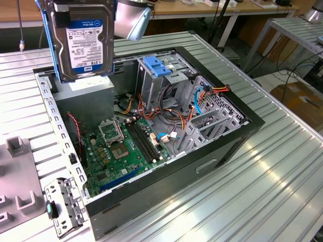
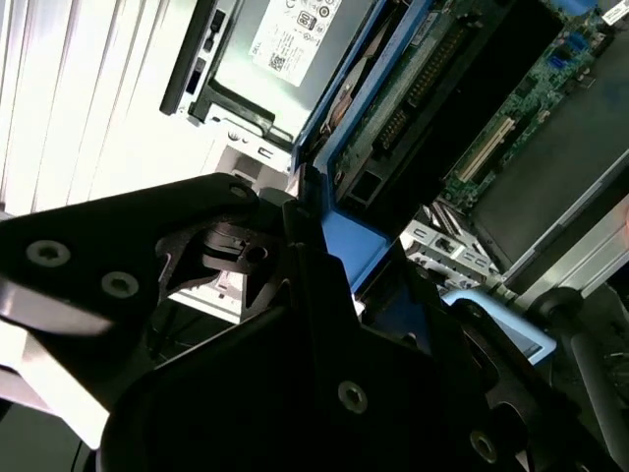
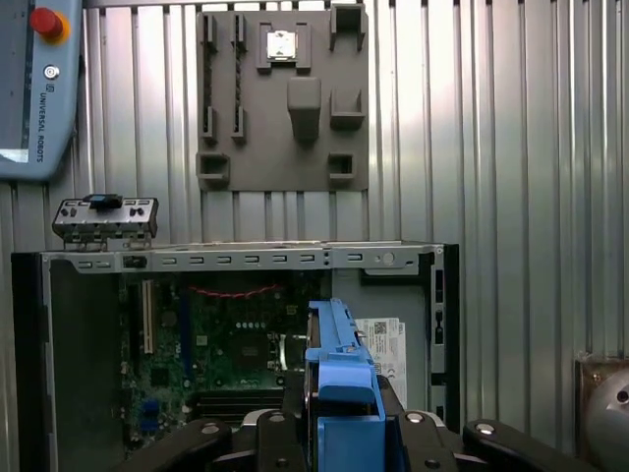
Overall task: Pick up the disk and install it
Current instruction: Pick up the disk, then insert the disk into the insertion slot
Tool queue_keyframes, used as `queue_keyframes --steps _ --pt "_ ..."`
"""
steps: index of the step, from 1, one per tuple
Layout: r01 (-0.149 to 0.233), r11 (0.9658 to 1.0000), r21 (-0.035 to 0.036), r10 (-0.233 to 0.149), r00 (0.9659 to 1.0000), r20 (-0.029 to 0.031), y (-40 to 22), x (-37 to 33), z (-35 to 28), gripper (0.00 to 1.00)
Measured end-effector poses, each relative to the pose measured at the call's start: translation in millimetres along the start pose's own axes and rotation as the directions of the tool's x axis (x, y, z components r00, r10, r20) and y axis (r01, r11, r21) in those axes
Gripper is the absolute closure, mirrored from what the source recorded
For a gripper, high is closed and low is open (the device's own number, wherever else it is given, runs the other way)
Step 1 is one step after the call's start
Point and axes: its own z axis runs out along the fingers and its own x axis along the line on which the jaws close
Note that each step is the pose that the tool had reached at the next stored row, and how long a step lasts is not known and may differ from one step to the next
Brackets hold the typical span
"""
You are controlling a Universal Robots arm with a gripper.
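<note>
Gripper [image 3: 344, 421] news first: its black fingers [image 3: 295, 413] press on both sides of the disk [image 3: 339, 359], so it is clamped tight on the disk. I see this best in the first wrist view, where the blue rail [image 3: 344, 393] on the disk's edge sits right between the fingers. In the exterior view the disk [image 1: 83, 40] hangs up in the air above the open computer case [image 1: 151, 194]. It stands upright with its white and blue label facing the camera, and it touches nothing in the case. The case lies on its side on the ribbed metal table [image 1: 282, 191], with its open side up. Right under the disk, in one corner of the case, is a big grey box [image 1: 83, 103]. Next to that box, down on the floor of the case, lies the green board [image 1: 121, 151]. At the far side of the case from the grey box stands a metal cage [image 1: 161, 91] with a blue latch [image 1: 158, 66] on top. Red, yellow and orange wires run between the cage and the green board. Just outside the case, by its wall with the slots, lies a small metal bracket [image 1: 63, 206]. A flat grey tray [image 1: 15, 191] with little holders lies a bit further out from that wall. In the second wrist view I see the disk's dark under side [image 2: 423, 88] above the inside of the case.
</note>
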Motion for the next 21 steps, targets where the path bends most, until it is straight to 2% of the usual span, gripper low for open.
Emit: queue_keyframes --steps 4,7,9,11,12,21 --pt "0.0 1.0 -0.0002 0.0 1.0 0.0007 -5.5 5.6 0.4 0.63" --pt "0.0 1.0 -0.0007 0.0 1.0 0.0005 -13.0 7.3 0.5 0.63" --pt "0.0 1.0 -0.0008 0.0 1.0 0.0006 -18.9 7.8 0.6 0.63" --pt "0.0 1.0 -0.0016 0.0 1.0 0.0004 -30.8 7.4 0.7 0.63" --pt "0.0 1.0 -0.0016 0.0 1.0 0.0005 -32.6 7.4 0.7 0.63" --pt "0.0 1.0 -0.0015 0.0 1.0 0.0006 -36.1 7.3 0.8 0.63"
